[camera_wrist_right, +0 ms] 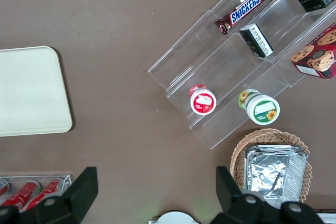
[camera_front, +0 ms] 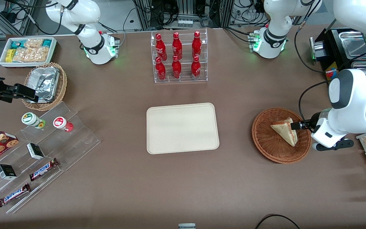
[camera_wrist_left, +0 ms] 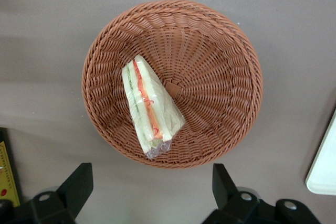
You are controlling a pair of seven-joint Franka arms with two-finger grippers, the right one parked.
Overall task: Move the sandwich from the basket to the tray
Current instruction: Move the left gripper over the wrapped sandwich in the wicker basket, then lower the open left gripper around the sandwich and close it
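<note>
The gripper (camera_wrist_left: 149, 192) hovers above the basket (camera_wrist_left: 220, 77), fingers spread wide; descending squarely over the seemingly film-wrapped sandwich (camera_wrist_left: 149, 106) should seat them well.

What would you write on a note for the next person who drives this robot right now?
End effector: open, holding nothing, hovering above the basket's edge toward the working arm's end of the table.
Sandwich: lying in the basket, wrapped in clear film, not gripped.
Tray: on the table beside the basket, toward the parked arm's end, with nothing on it.
Done: the arm is over the basket and the fingers are apart.
Left: lower around the sandwich, close, lift it out, carry it to the tray, set it down and let go.
</note>
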